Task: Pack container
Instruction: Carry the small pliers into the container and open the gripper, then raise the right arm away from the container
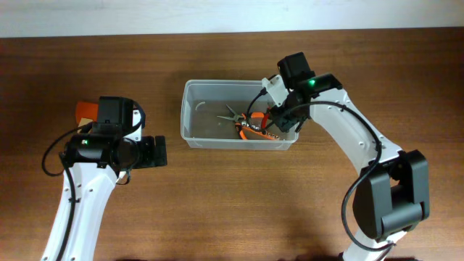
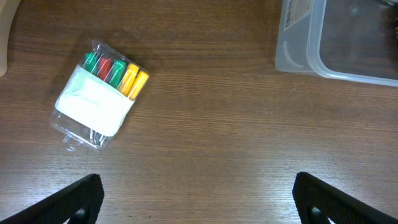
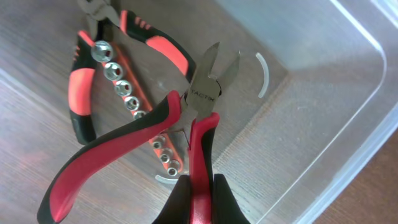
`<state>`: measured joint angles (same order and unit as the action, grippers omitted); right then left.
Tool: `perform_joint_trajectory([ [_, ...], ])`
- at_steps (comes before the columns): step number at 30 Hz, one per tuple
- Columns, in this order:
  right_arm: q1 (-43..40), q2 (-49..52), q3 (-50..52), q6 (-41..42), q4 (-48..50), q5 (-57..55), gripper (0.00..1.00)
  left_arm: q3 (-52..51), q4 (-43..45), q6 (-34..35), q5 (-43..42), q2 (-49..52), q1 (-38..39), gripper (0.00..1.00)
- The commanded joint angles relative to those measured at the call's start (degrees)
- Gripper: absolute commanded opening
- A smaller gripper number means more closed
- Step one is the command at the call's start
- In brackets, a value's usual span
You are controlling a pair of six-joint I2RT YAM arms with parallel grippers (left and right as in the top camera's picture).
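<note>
While right jaws clamp one of two pliers (image 3: 203, 98) in container (image 1: 210, 142), left jaws — spread

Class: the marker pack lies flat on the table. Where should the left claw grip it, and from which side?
Grip the marker pack across its white middle, on its two long edges, coming straight down from above. It lies flat and slanted, so the open left claw would likely need turning to match. Avoid the thin hang tab.
</note>
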<state>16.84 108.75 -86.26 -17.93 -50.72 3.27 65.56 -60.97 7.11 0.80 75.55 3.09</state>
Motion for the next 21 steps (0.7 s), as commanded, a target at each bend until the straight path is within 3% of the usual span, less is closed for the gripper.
perform_joint_trajectory([
  [1, -1.2, 0.7, -1.1, 1.6, 0.1, 1.5, 0.04, 0.1, 0.1, -0.9, -0.5, 0.1, -0.1, 0.99],
  [5, -2.1, 1.1, -1.1, 2.0, -0.1, 1.5, 0.05, 0.1, 0.1, -0.9, -0.5, 0.1, -0.1, 0.99],
  [8, -2.6, 1.3, -1.0, 2.0, -0.5, 1.5, 0.17, 0.1, 0.1, -0.9, -0.6, 0.1, -0.1, 0.99],
  [13, -2.7, 1.3, -0.8, 1.9, -1.2, 1.4, 0.27, 0.1, 0.1, -0.9, -0.6, 0.1, -0.1, 0.99],
  [18, -2.7, 1.3, -0.8, 1.9, -1.2, 1.5, 0.27, 0.1, 0.1, -0.9, -0.6, 0.1, -0.1, 0.99],
  [21, -2.7, 1.2, -1.2, 1.9, -0.4, 1.5, 0.34, 0.7, -0.1, -1.0, -0.6, 0.1, -0.1, 0.99],
])
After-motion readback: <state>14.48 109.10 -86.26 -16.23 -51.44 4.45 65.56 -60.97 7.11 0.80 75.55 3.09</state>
